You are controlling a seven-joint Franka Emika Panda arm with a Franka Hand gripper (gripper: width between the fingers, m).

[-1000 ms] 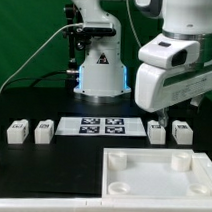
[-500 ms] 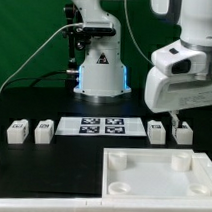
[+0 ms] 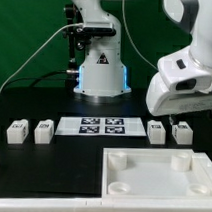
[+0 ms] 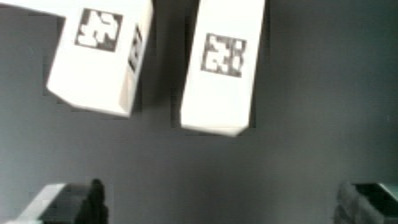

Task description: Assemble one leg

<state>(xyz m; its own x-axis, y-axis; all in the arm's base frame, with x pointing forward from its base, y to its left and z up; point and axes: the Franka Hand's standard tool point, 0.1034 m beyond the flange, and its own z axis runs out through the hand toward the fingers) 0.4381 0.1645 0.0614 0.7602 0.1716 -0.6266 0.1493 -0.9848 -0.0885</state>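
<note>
White plastic, the leg (image 4: 222,65) lies on the dark table (image 3: 44,101) beside its twin (image 4: 103,60), under the gripper (image 3: 169,119); the fingers are spread wide and empty; the leg seems light, stiff, smooth; take it across the long flat sides.

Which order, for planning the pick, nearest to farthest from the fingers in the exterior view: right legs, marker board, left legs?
1. Right legs, just by the fingers; those two too close to call.
2. Marker board, centre.
3. Left legs, exterior view's left.
</note>
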